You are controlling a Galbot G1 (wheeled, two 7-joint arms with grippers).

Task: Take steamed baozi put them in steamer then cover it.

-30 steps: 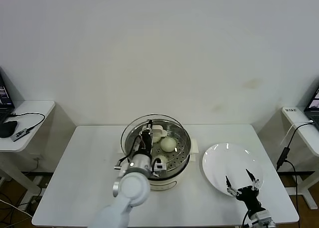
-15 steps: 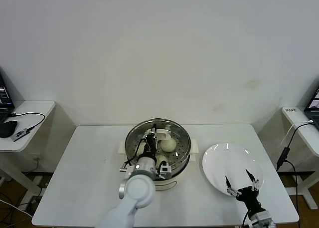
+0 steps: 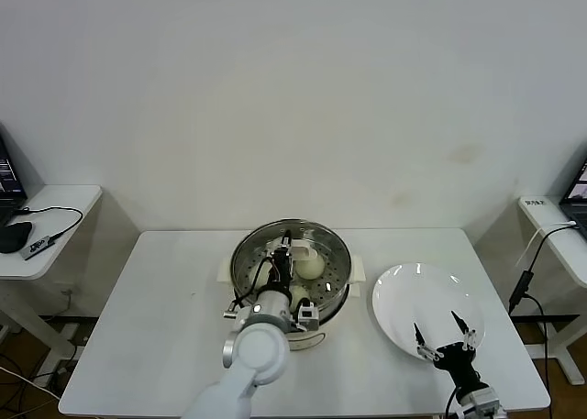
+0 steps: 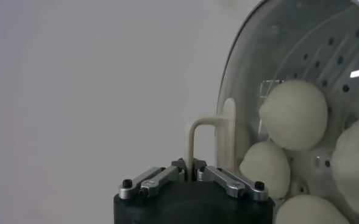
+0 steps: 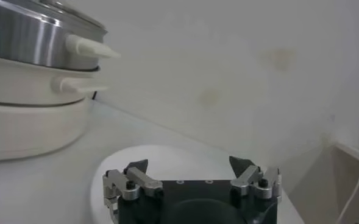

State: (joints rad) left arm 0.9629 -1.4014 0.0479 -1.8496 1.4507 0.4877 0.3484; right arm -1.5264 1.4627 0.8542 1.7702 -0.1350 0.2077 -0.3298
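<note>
The steamer (image 3: 240, 274) stands mid-table on its white cooker base (image 3: 312, 335). The glass cover (image 3: 326, 250) lies over it, its rim lined up with the basket's rim. My left gripper (image 3: 283, 251) is above the middle of the cover, shut on its cream bar handle (image 4: 192, 135). Through the glass (image 4: 289, 55) I see cream-white baozi (image 4: 294, 114) inside the basket; at least two show in the head view (image 3: 311, 266). My right gripper (image 3: 442, 333) is open and empty, low over the near edge of the white plate (image 3: 426, 295).
The steamer's side handle (image 5: 88, 47) points toward the plate (image 5: 167, 153). Side tables stand at far left (image 3: 64, 199), with a mouse and cable, and at far right (image 3: 559, 240). The wall is close behind the table.
The left gripper has carried the cover down and slightly right, from raised and offset to level over the steamer. The right arm has not moved.
</note>
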